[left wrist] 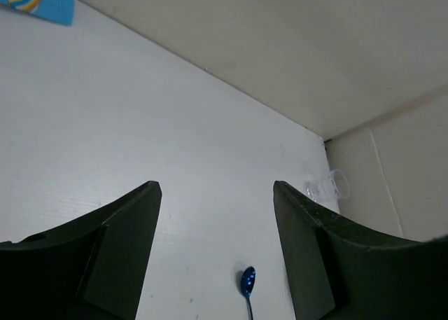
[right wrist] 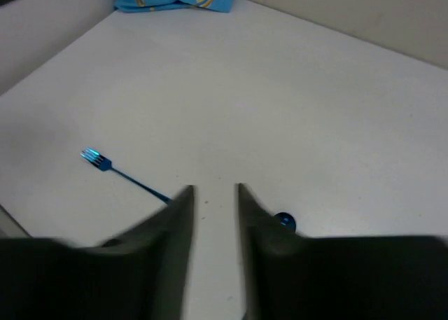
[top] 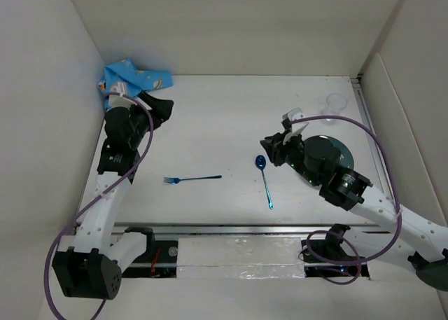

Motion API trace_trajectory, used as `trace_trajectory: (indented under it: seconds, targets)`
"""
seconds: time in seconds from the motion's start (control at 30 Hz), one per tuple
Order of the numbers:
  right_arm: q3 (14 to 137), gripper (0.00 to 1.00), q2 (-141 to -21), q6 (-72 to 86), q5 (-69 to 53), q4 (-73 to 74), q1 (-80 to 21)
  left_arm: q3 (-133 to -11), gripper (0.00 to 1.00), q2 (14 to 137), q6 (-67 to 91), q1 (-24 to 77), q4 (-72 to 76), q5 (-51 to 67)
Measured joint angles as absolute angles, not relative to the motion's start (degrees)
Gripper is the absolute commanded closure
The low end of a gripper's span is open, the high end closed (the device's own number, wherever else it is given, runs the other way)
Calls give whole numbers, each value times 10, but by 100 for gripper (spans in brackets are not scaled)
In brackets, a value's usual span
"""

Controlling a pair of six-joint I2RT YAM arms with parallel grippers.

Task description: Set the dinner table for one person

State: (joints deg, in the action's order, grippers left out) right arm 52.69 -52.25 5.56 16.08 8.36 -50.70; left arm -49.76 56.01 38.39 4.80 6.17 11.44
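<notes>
Glossy blue metal fork (top: pixel 196 178), spoon (top: pixel 265 182), matt white dinner table (top: pixel 231 124), clear plastic cup (top: pixel 334 108)

dinner table (top: pixel 224 117) — white, walled | fork (top: pixel 190 178), spoon (top: pixel 265 180) near middle, apart | crumpled placemat (top: pixel 133 77) far-left corner | glass (top: pixel 334 108), plate (top: pixel 347 150) right side

**A:** What colours do you see on the dinner table (top: pixel 231 117)?
**B:** You have a plain white top. The spoon (top: pixel 264 180) is shiny blue, and left of the spoon your fork (top: pixel 192 178) is the same blue.
**A:** Further left of the spoon?
**B:** You'll see the placemat (top: pixel 133 77), light blue with a yellow and white cartoon print.
</notes>
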Motion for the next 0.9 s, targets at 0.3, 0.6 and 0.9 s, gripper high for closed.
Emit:
trace_trajectory:
  seconds: [0.3, 0.6, 0.9]
  targets:
    - [512, 100, -542, 43, 134, 43, -507, -715, 100, 788, 362, 30, 50, 8]
    - [493, 100, -586, 49, 117, -17, -507, -1136, 53, 1222, 267, 21, -32, -139]
    - [493, 49, -692, 58, 94, -57, -507, -1340, 40, 1461, 234, -4, -58, -169]
